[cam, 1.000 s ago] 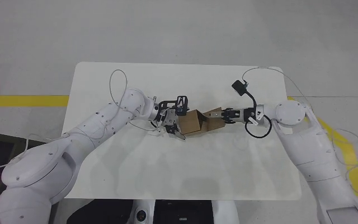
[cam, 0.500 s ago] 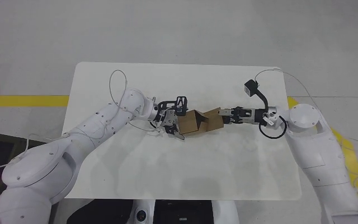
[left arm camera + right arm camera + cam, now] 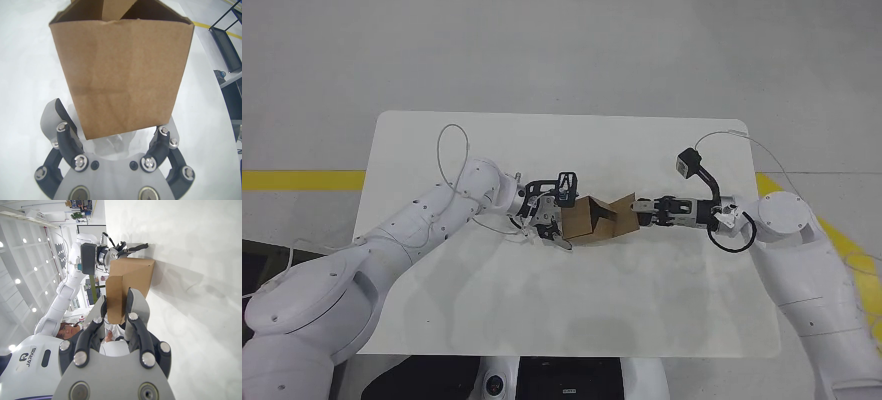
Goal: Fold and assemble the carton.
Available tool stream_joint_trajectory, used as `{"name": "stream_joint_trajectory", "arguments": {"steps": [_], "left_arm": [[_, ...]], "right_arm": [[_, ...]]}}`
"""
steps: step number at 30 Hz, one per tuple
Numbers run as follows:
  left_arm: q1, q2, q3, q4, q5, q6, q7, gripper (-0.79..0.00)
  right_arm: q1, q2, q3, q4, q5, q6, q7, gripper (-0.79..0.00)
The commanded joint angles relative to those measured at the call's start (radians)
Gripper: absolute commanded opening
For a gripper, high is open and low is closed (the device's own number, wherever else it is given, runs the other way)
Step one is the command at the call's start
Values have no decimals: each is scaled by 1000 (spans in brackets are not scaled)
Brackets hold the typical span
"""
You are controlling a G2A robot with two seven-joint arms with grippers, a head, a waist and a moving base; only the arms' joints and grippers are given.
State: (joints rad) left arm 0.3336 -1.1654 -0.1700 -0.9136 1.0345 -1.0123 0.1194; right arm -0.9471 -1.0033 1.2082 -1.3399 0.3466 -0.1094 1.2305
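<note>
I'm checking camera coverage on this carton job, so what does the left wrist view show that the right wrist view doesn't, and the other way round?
Left wrist view: the carton's broad closed side face on, a faint reflection on the table at its near end, and black shelf frames past the table edge. Right wrist view: the right gripper, fingers parted around a carton flap, with the left arm behind the carton. Both: the brown carton lying on the white table, with the left gripper at its end.

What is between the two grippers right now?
The carton, seen from the top view: the left gripper is at one end, the right gripper is open at the other.
</note>
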Motion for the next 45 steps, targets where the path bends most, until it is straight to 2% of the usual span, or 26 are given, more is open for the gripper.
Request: {"name": "stream_joint_trajectory", "arguments": {"steps": [1,16,22,27,37,45], "left_arm": [[-1,0,0,0,0,0,-1,0],[-18,2,0,-25,-7,0,-22,0],[-23,8,0,-29,-8,0,-13,0],[-19,10,0,-28,-6,0,-11,0],[-14,10,0,-24,-6,0,-16,0],[-11,10,0,-24,-7,0,-23,0]], "right_arm": [[4,0,-4,-8,-8,-1,-2,-603],[51,-5,-86,-95,-179,44,-34,-619],[52,-11,-107,-81,-143,41,-39,-588],[44,-21,-118,-37,-28,8,-28,-570],[64,-37,-165,58,-7,-13,-28,-665],[82,-44,-194,101,-40,-9,-30,-634]]}}
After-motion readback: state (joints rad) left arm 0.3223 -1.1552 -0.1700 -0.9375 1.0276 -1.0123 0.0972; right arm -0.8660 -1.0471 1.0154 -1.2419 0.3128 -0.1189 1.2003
